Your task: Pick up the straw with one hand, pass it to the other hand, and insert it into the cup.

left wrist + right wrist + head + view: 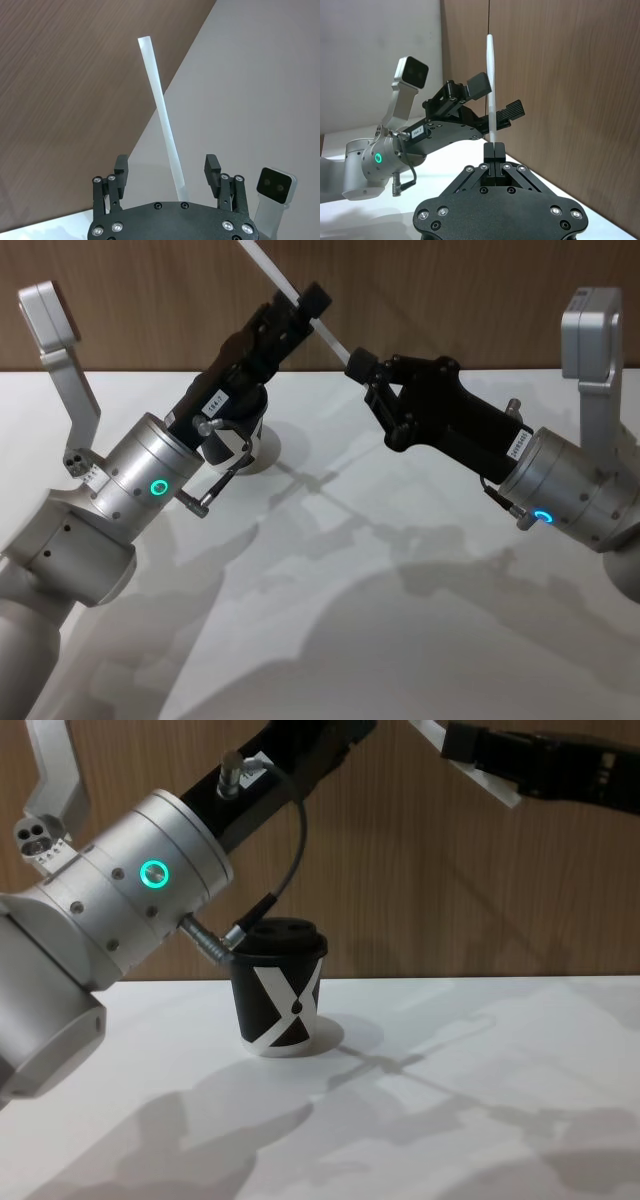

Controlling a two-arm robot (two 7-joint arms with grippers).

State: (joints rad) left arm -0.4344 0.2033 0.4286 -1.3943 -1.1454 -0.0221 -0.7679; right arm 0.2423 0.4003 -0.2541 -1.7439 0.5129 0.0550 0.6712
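My right hand (358, 365) is clenched on one end of the straw (330, 338). Its long axis runs straight out from those fingertips and passes between my left hand's (298, 312) spread fingers (121, 167), untouched. The left wrist view shows that gap. The chest view shows the cup (278, 990) below, on the tabletop (480, 1100).

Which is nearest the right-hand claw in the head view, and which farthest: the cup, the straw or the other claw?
1. The straw, pinched in the right gripper, touching it.
2. The left gripper, open around the straw a little higher up, to the left.
3. The cup, down on the table, farthest to the left.
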